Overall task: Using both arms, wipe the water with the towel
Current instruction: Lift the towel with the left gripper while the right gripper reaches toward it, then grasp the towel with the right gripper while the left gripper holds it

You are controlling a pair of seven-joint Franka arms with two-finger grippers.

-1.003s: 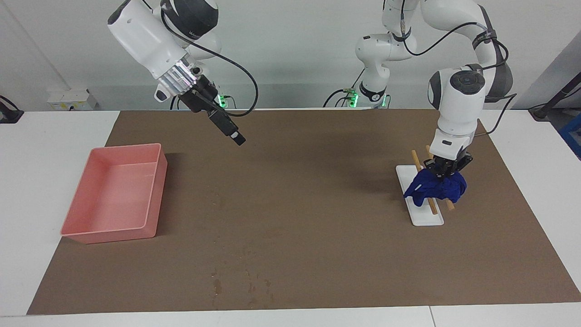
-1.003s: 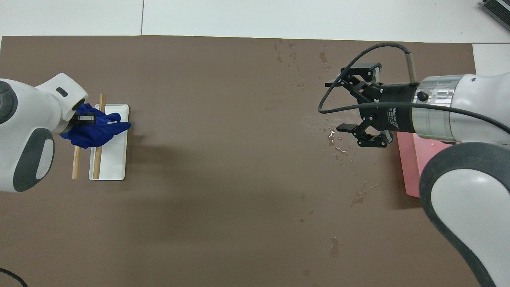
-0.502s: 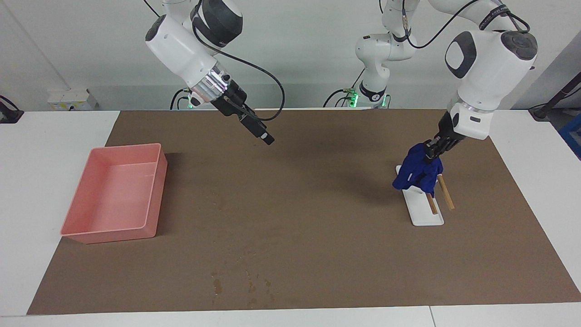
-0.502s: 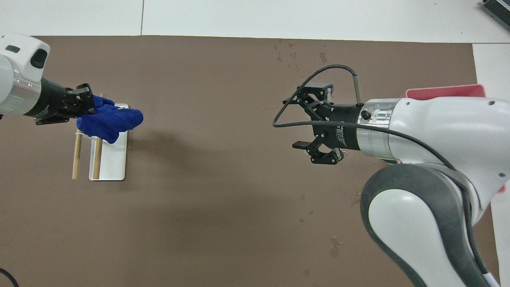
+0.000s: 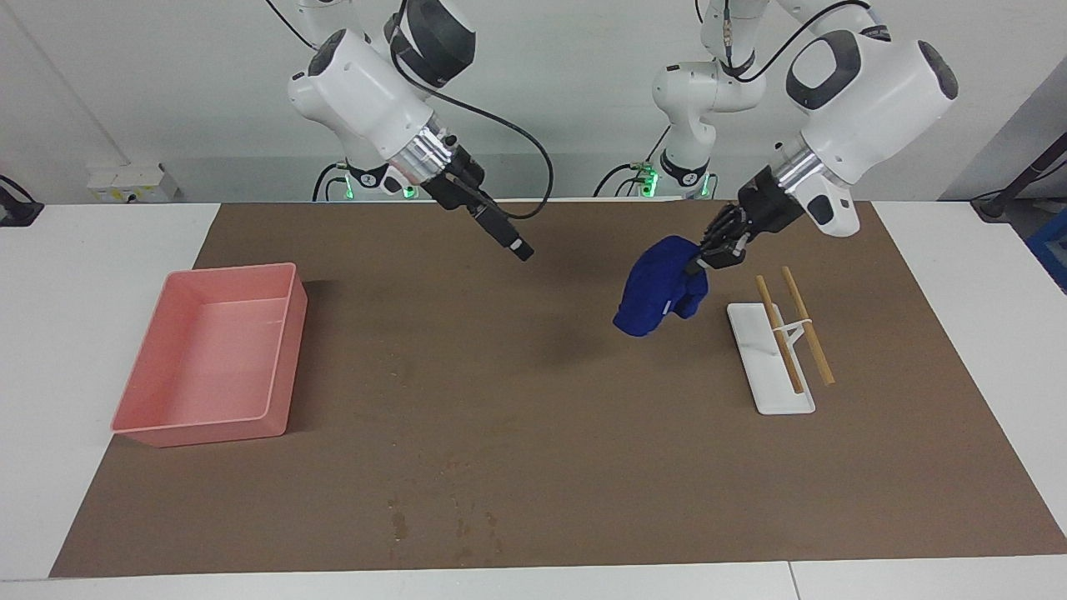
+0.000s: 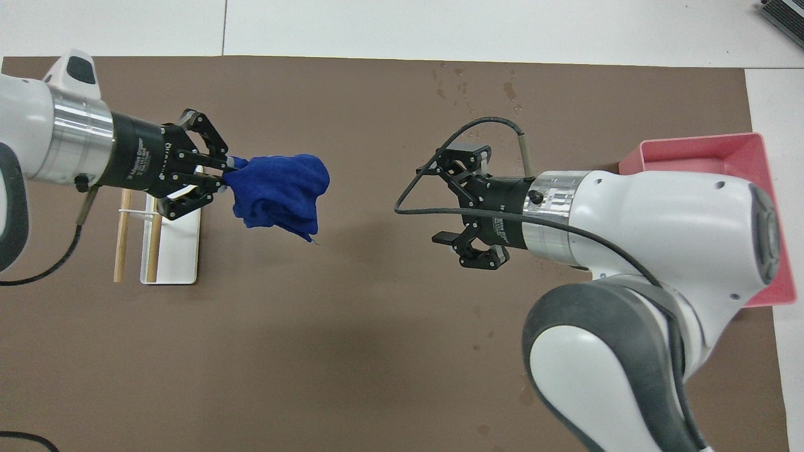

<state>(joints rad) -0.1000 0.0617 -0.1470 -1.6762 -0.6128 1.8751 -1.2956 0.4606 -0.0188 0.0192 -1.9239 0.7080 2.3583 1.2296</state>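
Observation:
My left gripper (image 5: 715,247) is shut on a bunched blue towel (image 5: 658,287) and holds it in the air over the brown mat (image 5: 583,433), beside the white tray. In the overhead view the left gripper (image 6: 220,177) points toward the table's middle, with the towel (image 6: 279,191) hanging from it. My right gripper (image 5: 521,250) is up in the air over the mat's middle, open and empty (image 6: 451,196), facing the towel with a gap between them. The water shows only as faint specks (image 5: 400,367) on the mat beside the pink bin. In the overhead view the right arm covers most of it.
A pink bin (image 5: 200,429) stands at the right arm's end of the table (image 6: 697,150). A white tray (image 5: 771,396) (image 6: 179,251) with two wooden sticks (image 5: 779,346) lies at the left arm's end. Dark blotchy stains (image 5: 454,521) mark the mat's edge farthest from the robots.
My left gripper has lifted the towel off the tray and sticks and carried it toward the table's middle. My right gripper has moved from near the bin toward the middle.

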